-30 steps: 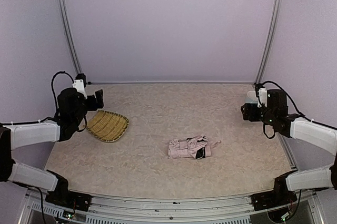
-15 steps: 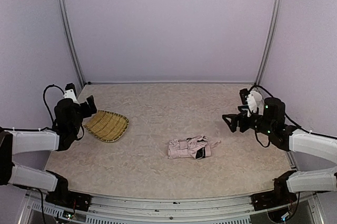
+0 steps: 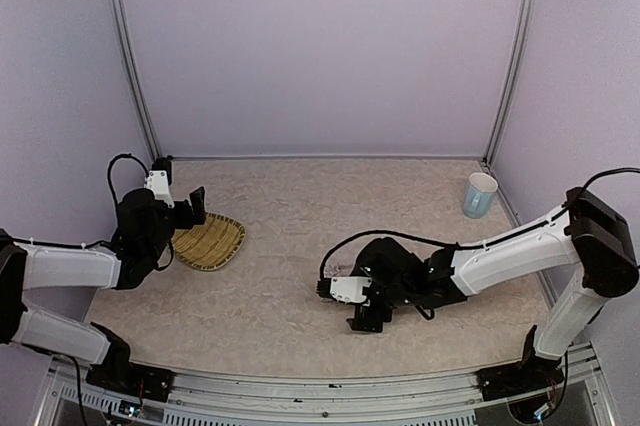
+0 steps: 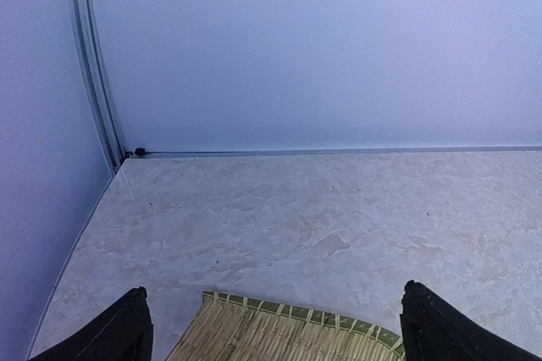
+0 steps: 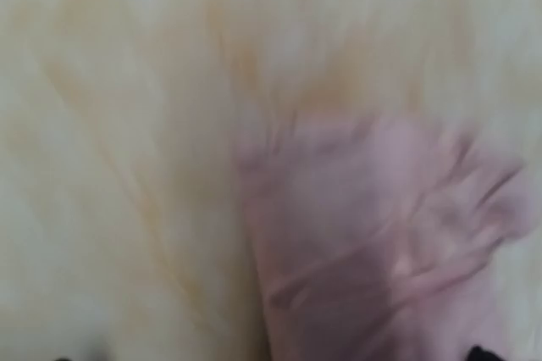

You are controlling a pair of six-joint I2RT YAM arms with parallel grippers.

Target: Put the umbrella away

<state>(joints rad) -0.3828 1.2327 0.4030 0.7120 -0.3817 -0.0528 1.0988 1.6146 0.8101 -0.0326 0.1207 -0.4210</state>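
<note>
The pale pink umbrella (image 5: 373,242) shows at the lower right of the right wrist view as blurred, creased fabric lying on the tabletop. In the top view it is almost wholly hidden under my right arm. My right gripper (image 3: 366,318) is stretched to the table's centre, low over the umbrella. It is open, with only the dark fingertips (image 5: 484,352) showing at the bottom corners of its wrist view and nothing held. My left gripper (image 3: 196,206) hovers open at the left, well above the table by the yellow woven tray (image 3: 208,242).
The woven tray's green-edged rim (image 4: 296,310) shows between my left fingers (image 4: 127,327) in the wrist view, with bare marbled table beyond it up to the back wall. A pale blue cup (image 3: 480,194) stands at the back right corner. Metal posts rise at both back corners.
My right arm has swung from the back right corner to the table's centre and dropped over the umbrella, uncovering the cup. My left gripper has shifted slightly towards the tray.
</note>
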